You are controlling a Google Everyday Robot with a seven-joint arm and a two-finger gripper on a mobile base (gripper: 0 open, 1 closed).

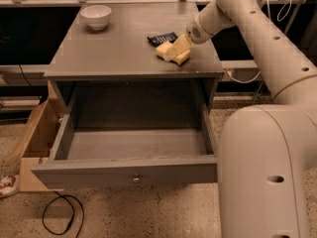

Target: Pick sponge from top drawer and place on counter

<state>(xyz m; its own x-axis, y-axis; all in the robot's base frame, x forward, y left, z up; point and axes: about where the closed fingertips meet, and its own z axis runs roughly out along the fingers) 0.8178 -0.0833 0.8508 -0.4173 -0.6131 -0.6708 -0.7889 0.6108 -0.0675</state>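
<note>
My gripper's pale yellow fingers are over the right part of the grey counter (119, 46), near its front edge. My gripper (176, 51) reaches in from the right and is open. The top drawer (124, 171) is pulled wide open below the counter. Its inside shows only bare grey floor, and its small round knob (135, 180) faces the front.
A white bowl (96, 16) stands at the counter's back left. A dark flat object (161, 37) lies just behind my gripper's fingers. A tan wooden box (34, 138) sits on the floor to the left of the drawer. A black cable (62, 214) loops on the floor. My arm and base fill the right side.
</note>
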